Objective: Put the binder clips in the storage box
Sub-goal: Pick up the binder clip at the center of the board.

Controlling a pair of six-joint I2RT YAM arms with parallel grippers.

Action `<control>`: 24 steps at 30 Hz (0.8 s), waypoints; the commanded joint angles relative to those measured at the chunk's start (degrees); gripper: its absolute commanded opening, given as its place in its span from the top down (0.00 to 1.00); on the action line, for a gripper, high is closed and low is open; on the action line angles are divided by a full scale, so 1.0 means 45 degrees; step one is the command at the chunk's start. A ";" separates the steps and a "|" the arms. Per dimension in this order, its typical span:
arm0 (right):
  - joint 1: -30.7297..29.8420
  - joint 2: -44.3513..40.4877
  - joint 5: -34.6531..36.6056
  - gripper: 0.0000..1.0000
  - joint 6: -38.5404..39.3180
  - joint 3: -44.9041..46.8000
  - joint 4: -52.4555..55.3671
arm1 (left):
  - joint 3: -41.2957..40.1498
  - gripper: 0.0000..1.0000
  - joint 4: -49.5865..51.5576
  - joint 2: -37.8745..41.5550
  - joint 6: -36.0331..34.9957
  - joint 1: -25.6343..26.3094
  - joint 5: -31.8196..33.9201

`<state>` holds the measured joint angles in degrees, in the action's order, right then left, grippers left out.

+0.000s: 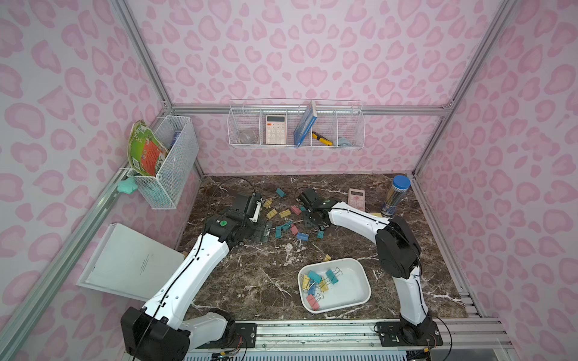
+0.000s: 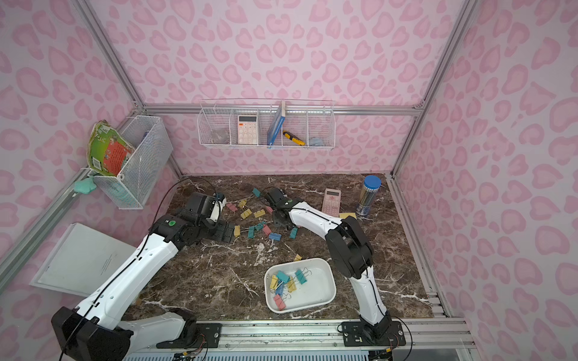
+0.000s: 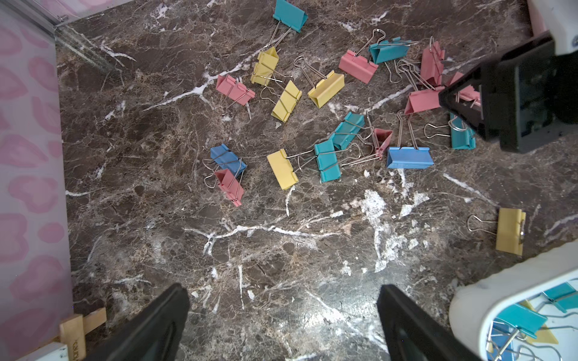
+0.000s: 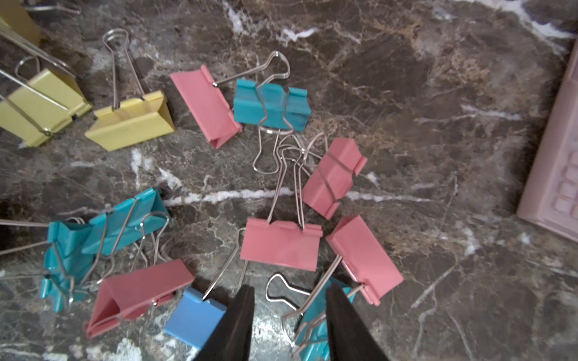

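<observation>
Brown marble table (image 1: 250, 281) with white veins, seen from above, with two white robot arms reaching across it. Roughly twenty pastel clips (image 1: 284, 214) in pink, yellow, teal and blue lie scattered over the far middle of the table. The white box (image 1: 347, 287) sits nearer the front, close to the right arm's base. It holds several clips bunched at one end, and one yellow clip (image 1: 327, 258) lies on the table just beside its far rim. The left claw (image 3: 281, 290) hangs over bare marble at the edge of the scatter, its jaws spread wide and empty. The right claw (image 4: 289, 289) hangs low over a knot of pink and teal clips. Its jaws are partly apart with nothing clamped between them, and a pink clip (image 4: 281, 245) lies just ahead of its tips. A pink calculator (image 1: 356, 198) lies near the back.
</observation>
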<state>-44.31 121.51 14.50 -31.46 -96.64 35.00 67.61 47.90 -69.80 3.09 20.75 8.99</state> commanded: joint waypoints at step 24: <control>-0.0215 -0.1886 0.0866 0.99 -0.0559 0.2652 -0.0343 | 0.0052 0.01 0.0196 -0.0153 -0.0023 -0.0002 -0.0026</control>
<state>-44.95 114.10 16.64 -33.01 -85.62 33.28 67.61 47.90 -70.32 3.05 20.75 8.62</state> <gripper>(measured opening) 0.056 0.993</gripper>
